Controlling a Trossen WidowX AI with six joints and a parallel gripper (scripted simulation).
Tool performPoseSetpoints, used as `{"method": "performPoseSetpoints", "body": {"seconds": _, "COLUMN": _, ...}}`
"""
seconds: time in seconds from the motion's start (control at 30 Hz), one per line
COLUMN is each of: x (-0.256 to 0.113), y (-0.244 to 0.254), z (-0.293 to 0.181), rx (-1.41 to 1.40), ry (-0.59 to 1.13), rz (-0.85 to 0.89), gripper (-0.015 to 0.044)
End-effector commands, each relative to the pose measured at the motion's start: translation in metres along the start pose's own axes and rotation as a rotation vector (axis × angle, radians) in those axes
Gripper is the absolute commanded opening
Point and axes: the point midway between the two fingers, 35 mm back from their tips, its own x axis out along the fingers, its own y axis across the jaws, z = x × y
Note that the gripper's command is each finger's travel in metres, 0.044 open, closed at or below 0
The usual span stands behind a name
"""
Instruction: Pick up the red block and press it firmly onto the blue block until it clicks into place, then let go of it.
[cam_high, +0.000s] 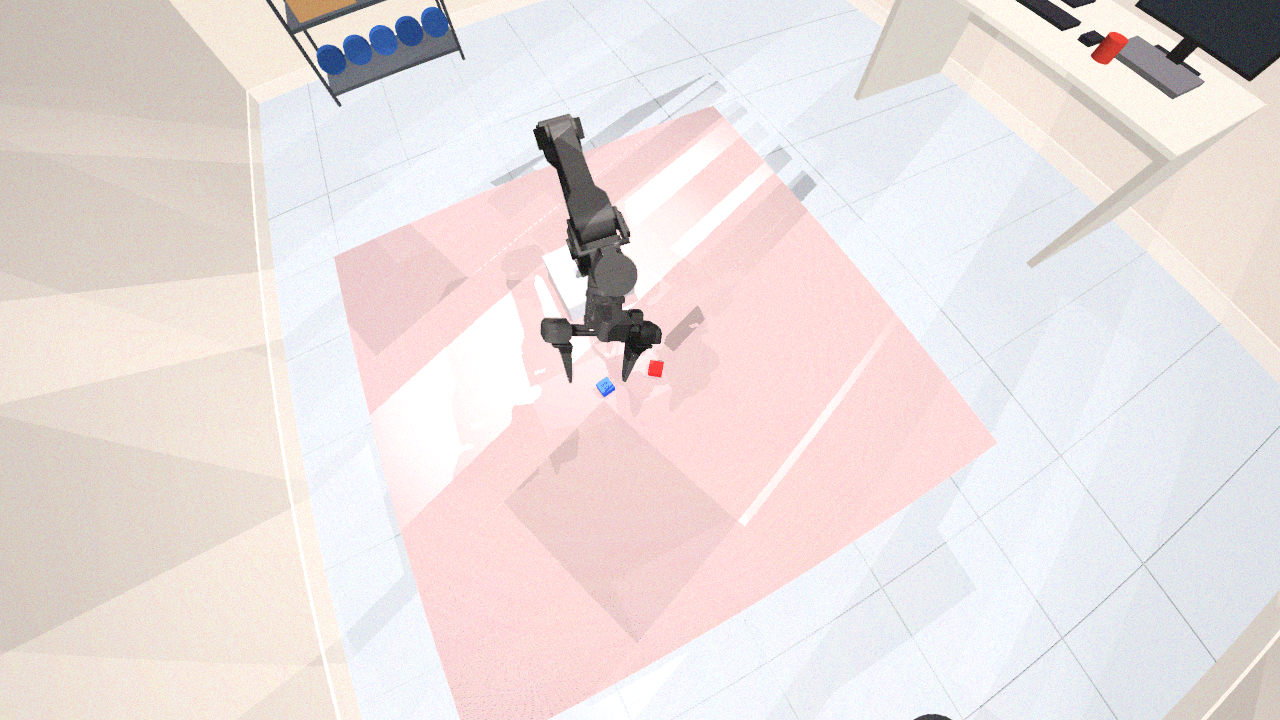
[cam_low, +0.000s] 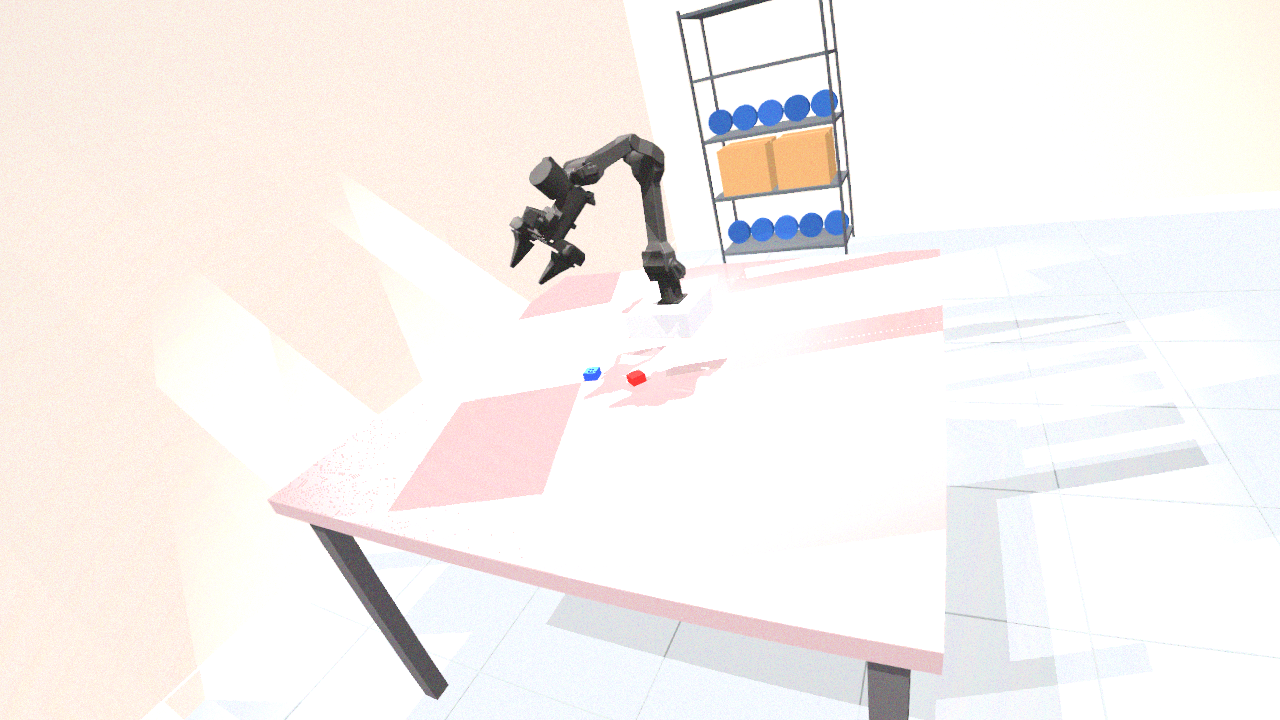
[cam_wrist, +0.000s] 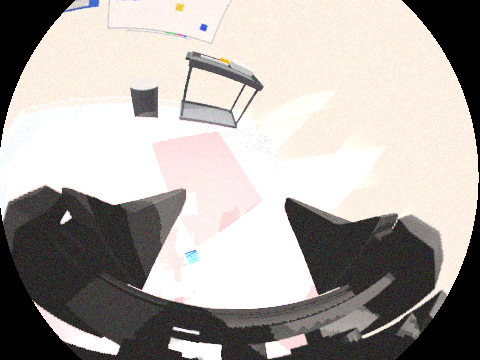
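Gripper (cam_high: 597, 381) (cam_low: 526, 274) (cam_wrist: 236, 195) of mine spread wide and unladen, raised above the pink table (cam_high: 850, 447) (cam_low: 608, 595), fingertips angled downward, red block (cam_high: 656, 368) (cam_low: 636, 377) lying on the tabletop, apart from and to the right of the blue block (cam_high: 605, 386) (cam_low: 591, 373) (cam_wrist: 192, 257), which sits left.

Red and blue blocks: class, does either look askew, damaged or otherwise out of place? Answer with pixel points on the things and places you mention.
Nothing stands out. The red block (cam_high: 656, 368) (cam_low: 636, 378) and blue block (cam_high: 605, 386) (cam_low: 591, 374) (cam_wrist: 192, 257) rest apart on the table (cam_high: 859, 420) (cam_low: 716, 501), with no damage visible at this size.
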Motion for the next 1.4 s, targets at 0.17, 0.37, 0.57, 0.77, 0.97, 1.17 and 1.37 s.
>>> {"method": "performPoseSetpoints", "body": {"seconds": 0.17, "x": 0.037, "y": 0.102, "z": -0.083, "rx": 0.235, "ry": 0.405, "rz": 0.232, "gripper": 0.0440}}
{"method": "performPoseSetpoints", "body": {"seconds": 0.37, "x": 0.035, "y": 0.158, "z": -0.151, "rx": 0.417, "ry": 0.766, "rz": 0.238, "gripper": 0.0440}}
{"method": "performPoseSetpoints", "body": {"seconds": 0.57, "x": 0.030, "y": 0.172, "z": -0.173, "rx": 0.472, "ry": 0.885, "rz": 0.208, "gripper": 0.0440}}
{"method": "performPoseSetpoints", "body": {"seconds": 0.77, "x": 0.029, "y": 0.173, "z": -0.172, "rx": 0.472, "ry": 0.885, "rz": 0.208, "gripper": 0.0440}}
{"method": "performPoseSetpoints", "body": {"seconds": 0.97, "x": 0.051, "y": 0.186, "z": -0.197, "rx": 0.472, "ry": 0.885, "rz": 0.208, "gripper": 0.0440}}
{"method": "performPoseSetpoints", "body": {"seconds": 1.17, "x": 0.054, "y": 0.190, "z": -0.202, "rx": 0.472, "ry": 0.885, "rz": 0.208, "gripper": 0.0440}}
{"method": "performPoseSetpoints", "body": {"seconds": 1.37, "x": 0.058, "y": 0.195, "z": -0.207, "rx": 0.472, "ry": 0.885, "rz": 0.208, "gripper": 0.0440}}
